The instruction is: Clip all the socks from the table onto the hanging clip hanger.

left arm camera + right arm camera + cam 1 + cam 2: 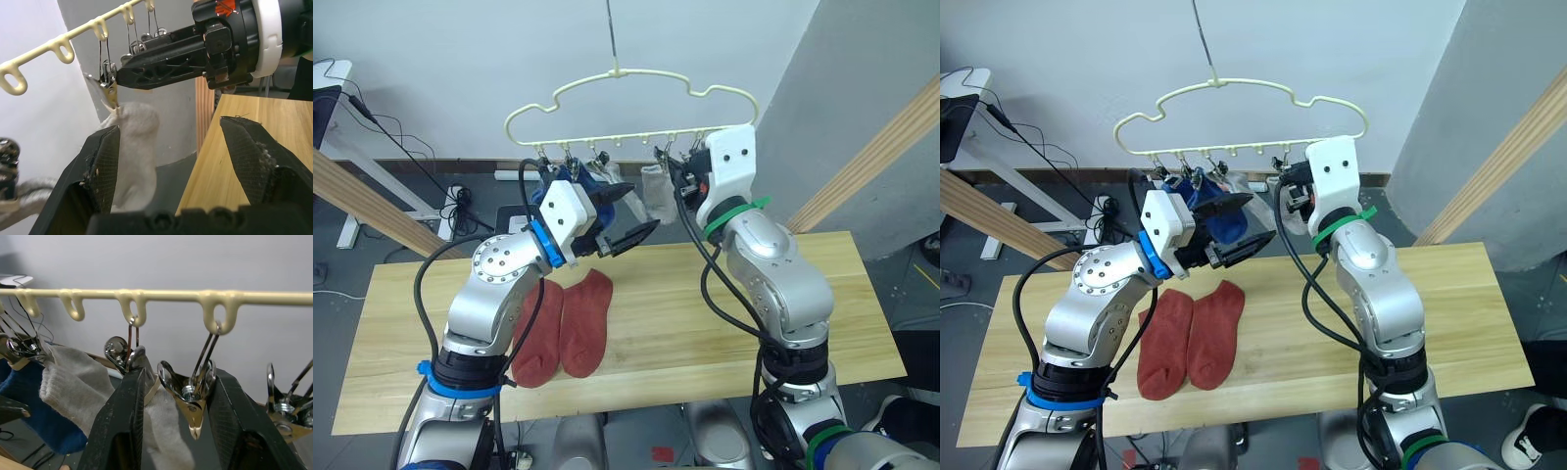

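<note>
right hand (188, 426) astride empty clip (191, 404) | left hand (181, 161) agape beside

Light-wood table (724, 323); two rust-red socks (564, 329) flat, side by side, touching, left half.

clip hanger (636, 90): smooth pale plastic, shiny metal clips | socks (1190, 338): matt knit | table (705, 323): grained wood

My arms: silver jointed shells, white wrist housings, black cables looped outside. Blue bands on the left, green on the right. Black textured fingers (102, 166).
</note>
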Tool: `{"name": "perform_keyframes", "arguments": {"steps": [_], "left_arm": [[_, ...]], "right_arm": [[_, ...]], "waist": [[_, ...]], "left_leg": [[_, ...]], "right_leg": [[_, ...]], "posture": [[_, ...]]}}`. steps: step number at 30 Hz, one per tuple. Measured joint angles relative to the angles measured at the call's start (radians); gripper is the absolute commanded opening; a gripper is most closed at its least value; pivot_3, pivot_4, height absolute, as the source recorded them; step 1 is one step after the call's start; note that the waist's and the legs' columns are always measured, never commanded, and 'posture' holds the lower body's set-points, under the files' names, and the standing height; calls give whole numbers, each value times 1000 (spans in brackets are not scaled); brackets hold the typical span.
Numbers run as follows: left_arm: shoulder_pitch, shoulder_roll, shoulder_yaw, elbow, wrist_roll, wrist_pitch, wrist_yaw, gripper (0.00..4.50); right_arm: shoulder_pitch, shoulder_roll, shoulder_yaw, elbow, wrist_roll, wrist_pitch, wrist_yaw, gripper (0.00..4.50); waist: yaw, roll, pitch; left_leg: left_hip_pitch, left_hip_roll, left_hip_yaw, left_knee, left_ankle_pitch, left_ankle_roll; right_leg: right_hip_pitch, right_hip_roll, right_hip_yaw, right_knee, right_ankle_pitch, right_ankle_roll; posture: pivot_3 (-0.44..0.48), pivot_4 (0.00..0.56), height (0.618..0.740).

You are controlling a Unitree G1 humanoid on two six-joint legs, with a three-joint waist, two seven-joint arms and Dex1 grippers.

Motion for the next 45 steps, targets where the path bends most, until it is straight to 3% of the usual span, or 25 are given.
{"name": "perform_keyframes", "arguments": {"steps": [11,19,29,33,40,45], "left_arm": [[0,0,0,0,1,0,0,3589],[14,1,0,0,7,0,1,3589],[72,-8,3,-2,34,8,68,3589],[185,-43,9,-2,58,22,142,4462],[427,-104,31,112,196,-50,321,4462],[468,-145,29,200,220,-51,352,4462]], "right_arm": [[-20,1,4,59,6,-65,13,1838],[-21,-1,3,59,5,-80,11,34],[-21,-17,1,59,5,-84,13,15],[-22,-27,-1,59,6,-86,15,0],[-25,-44,-9,62,8,-85,22,0],[-25,-46,-10,62,16,-83,32,0]], "waist": [[0,0,0],[0,0,0],[0,0,0],[-1,0,0],[-1,0,0],[8,0,0]], "left_leg": [[0,0,0,0,0,0],[0,0,0,0,0,0],[0,0,0,0,0,0],[0,0,0,-1,0,0],[0,0,0,-1,0,0],[0,0,0,-1,0,0]], "right_leg": [[0,0,0,0,0,0],[0,0,0,0,0,0],[0,0,0,0,0,0],[-1,0,0,0,0,0],[-1,0,1,0,0,0],[-1,-1,0,0,0,0]], "posture": [[-201,315,733],[-204,319,733],[-205,322,733],[-211,327,733],[-211,335,733],[-215,336,733]]}}
